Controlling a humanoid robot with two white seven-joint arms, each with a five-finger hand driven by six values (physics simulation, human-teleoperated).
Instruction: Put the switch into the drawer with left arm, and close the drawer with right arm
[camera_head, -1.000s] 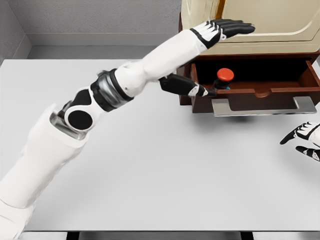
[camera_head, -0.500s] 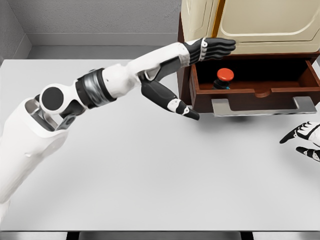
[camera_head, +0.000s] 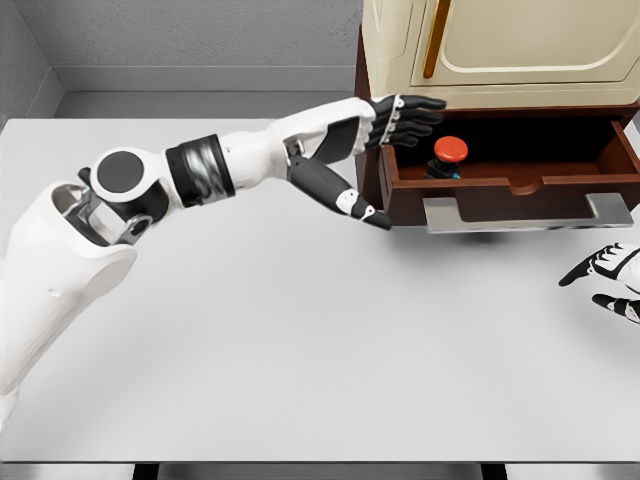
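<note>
The switch (camera_head: 447, 156) was left in the drawer (camera_head: 510, 186), at three o'clock of the opened, empty left hand (camera_head: 400, 117), ready for closing.

The left hand (camera_head: 385, 150), fingers spread and empty, sits at the left corner of the open drawer (camera_head: 505, 180), its thumb reaching down past the drawer's front. Above the hand, the cream cabinet (camera_head: 500, 45) closes off the way upward. To its right, the red-capped switch (camera_head: 448, 157) stands inside the drawer. Below and toward the robot, bare bench (camera_head: 330, 330) lies open. The right hand (camera_head: 608, 280) rests near the bench's right edge, with free room up to the drawer handle (camera_head: 525, 212).
</note>
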